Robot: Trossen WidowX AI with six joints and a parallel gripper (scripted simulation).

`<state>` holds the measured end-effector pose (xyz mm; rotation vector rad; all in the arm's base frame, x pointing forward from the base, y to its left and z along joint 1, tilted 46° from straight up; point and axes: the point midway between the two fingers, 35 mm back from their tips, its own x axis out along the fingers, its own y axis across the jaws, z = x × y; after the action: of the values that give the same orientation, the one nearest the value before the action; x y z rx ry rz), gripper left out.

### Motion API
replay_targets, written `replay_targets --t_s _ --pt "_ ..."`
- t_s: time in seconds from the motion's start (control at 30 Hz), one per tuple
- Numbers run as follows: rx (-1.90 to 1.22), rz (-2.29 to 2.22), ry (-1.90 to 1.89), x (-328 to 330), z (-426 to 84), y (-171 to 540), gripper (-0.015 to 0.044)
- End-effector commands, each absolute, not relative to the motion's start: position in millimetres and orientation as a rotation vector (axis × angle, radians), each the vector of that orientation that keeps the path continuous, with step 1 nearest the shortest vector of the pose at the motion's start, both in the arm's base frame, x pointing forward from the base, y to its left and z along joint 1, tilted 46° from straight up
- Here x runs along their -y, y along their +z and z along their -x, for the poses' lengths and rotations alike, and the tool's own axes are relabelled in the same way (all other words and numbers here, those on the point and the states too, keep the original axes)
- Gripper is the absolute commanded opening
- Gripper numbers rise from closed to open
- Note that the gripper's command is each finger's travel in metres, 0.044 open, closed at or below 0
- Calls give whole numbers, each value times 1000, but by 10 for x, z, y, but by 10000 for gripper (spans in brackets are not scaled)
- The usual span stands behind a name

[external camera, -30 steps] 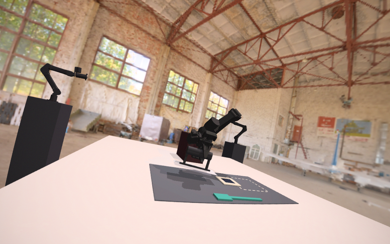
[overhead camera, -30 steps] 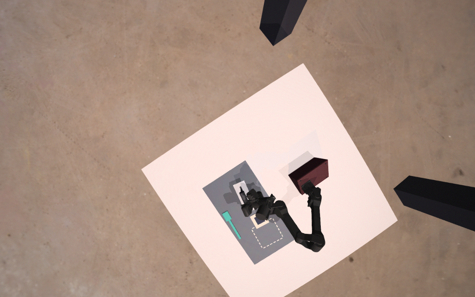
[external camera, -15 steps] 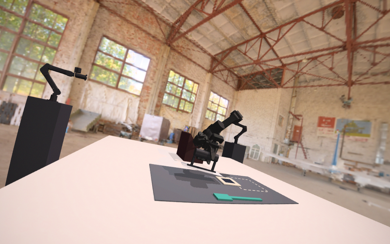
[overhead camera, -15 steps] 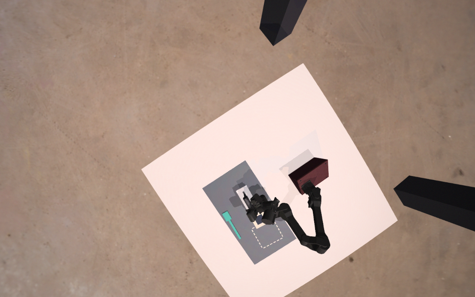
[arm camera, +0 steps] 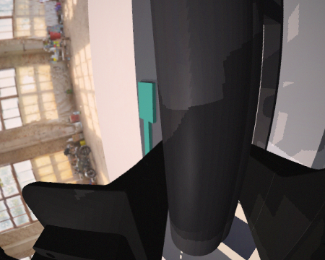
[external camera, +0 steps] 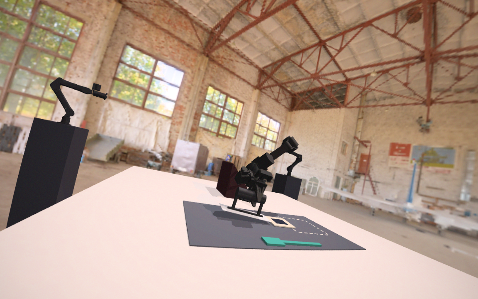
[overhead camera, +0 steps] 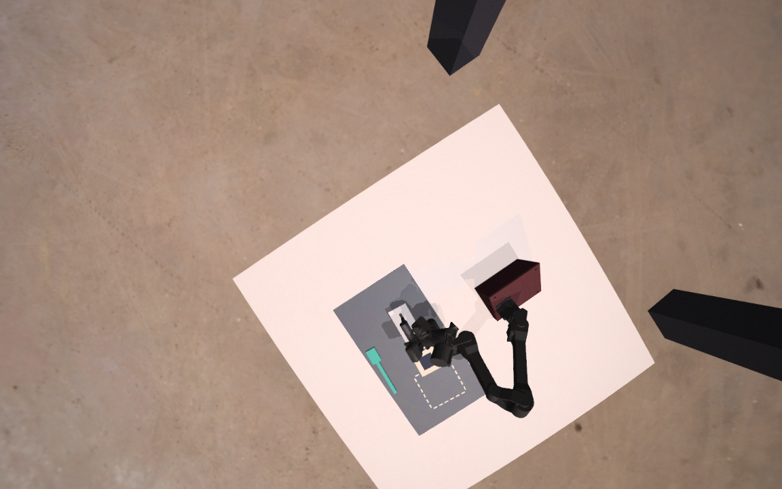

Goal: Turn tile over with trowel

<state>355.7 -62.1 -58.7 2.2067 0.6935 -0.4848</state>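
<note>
My gripper (overhead camera: 416, 340) (external camera: 254, 196) (arm camera: 196, 141) is shut on the dark round handle of the trowel. The trowel's pale blade (overhead camera: 394, 314) (external camera: 224, 208) (arm camera: 307, 72) is low over the mat (overhead camera: 357, 316) (external camera: 203, 230). The blade's end is close beside the tile in the exterior view; I cannot tell if it touches or is under it. The tile (overhead camera: 427, 363) (external camera: 279, 221) (arm camera: 243, 237) is a cream square with a dark centre facing up, partly hidden by the arm in the top view. It lies at the edge of the dashed outline (overhead camera: 432, 407) (external camera: 327, 234), mostly outside.
A teal flat tool (overhead camera: 373, 355) (external camera: 273, 241) (arm camera: 146, 101) lies near the mat's long edge, on the side away from the arm's base. A maroon block (overhead camera: 518, 282) (external camera: 225, 180) stands at the arm's base. Dark pedestals stand off the white table (overhead camera: 321, 261) (external camera: 103, 230).
</note>
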Motion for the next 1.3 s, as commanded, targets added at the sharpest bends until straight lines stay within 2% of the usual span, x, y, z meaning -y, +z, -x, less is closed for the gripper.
replay_targets --t_s 0.0,1.27 --pt "-672 -2209 -488 617 -3563 -625 0" --pt "-673 -2212 -488 232 -3618 -349 0"
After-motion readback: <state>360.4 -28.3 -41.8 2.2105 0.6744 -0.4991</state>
